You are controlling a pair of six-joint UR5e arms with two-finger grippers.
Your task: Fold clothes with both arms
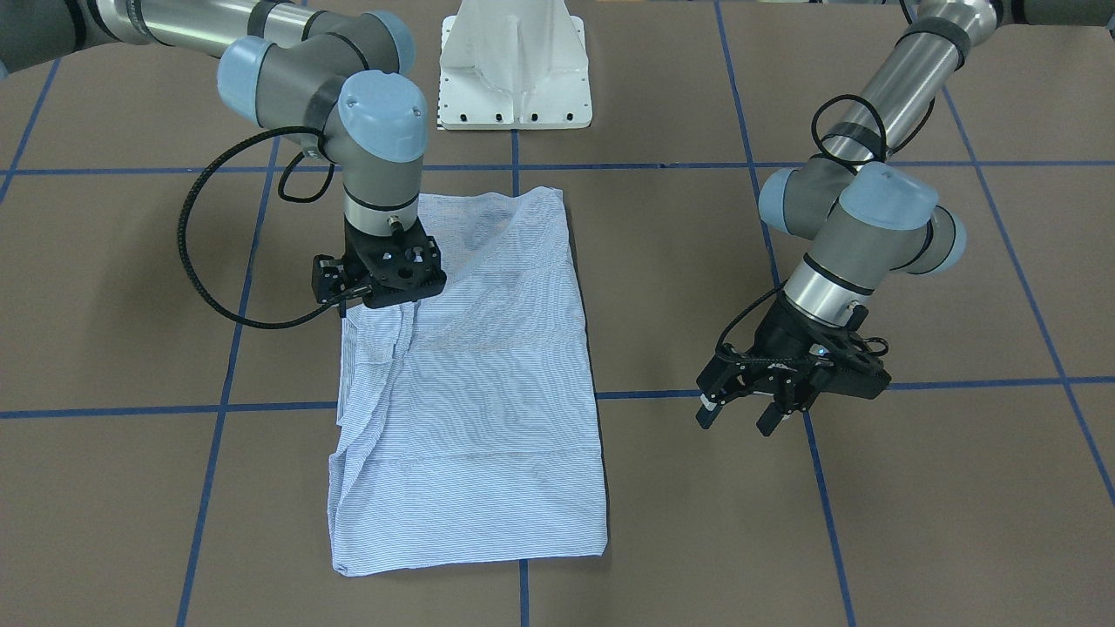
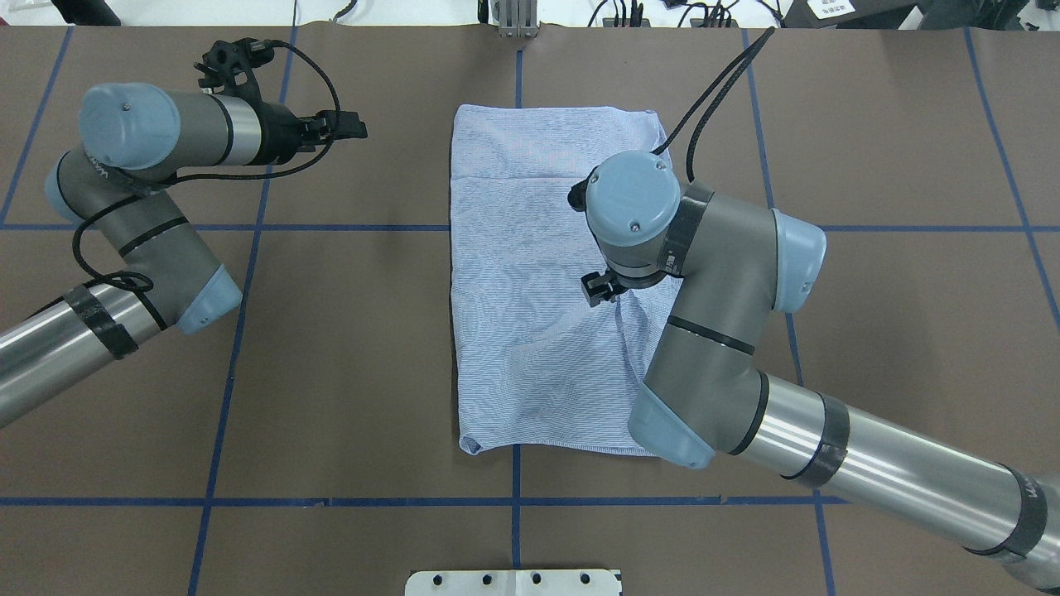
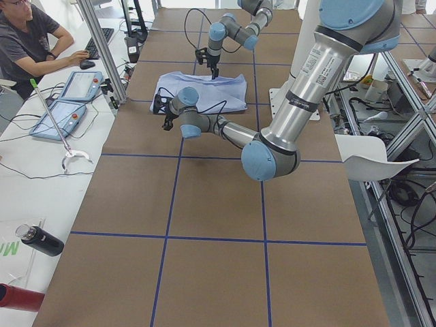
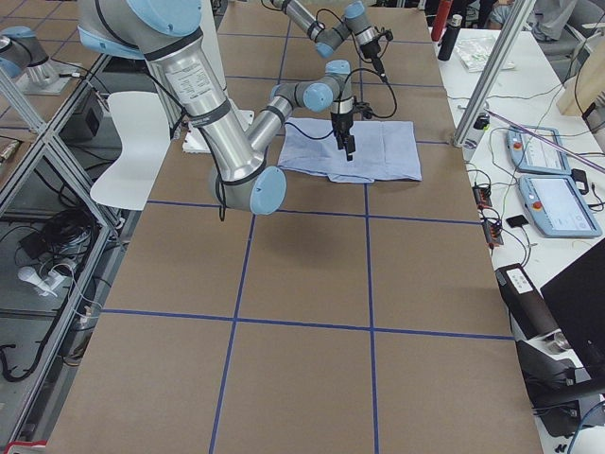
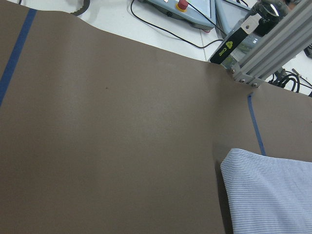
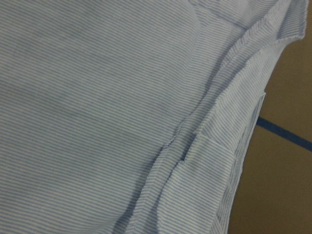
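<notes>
Folded shirt (image 1: 488, 392), left arm (image 1: 871, 244) aside — jaws apart, right arm (image 1: 375, 113) over it — jaws apart too.

Right arm (image 2: 720, 248) overhangs the shirt (image 2: 522, 331); left gripper (image 1: 736, 424) stands well apart.

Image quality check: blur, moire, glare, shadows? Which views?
Right wrist view: shirt close up, stripes soft and blurred. Front-facing and overhead views: wavy moire over its stripes. Front-facing view: dark shadow along one long edge. Overhead view: bright sheen on the right arm tube. Left wrist view: sharp.
</notes>
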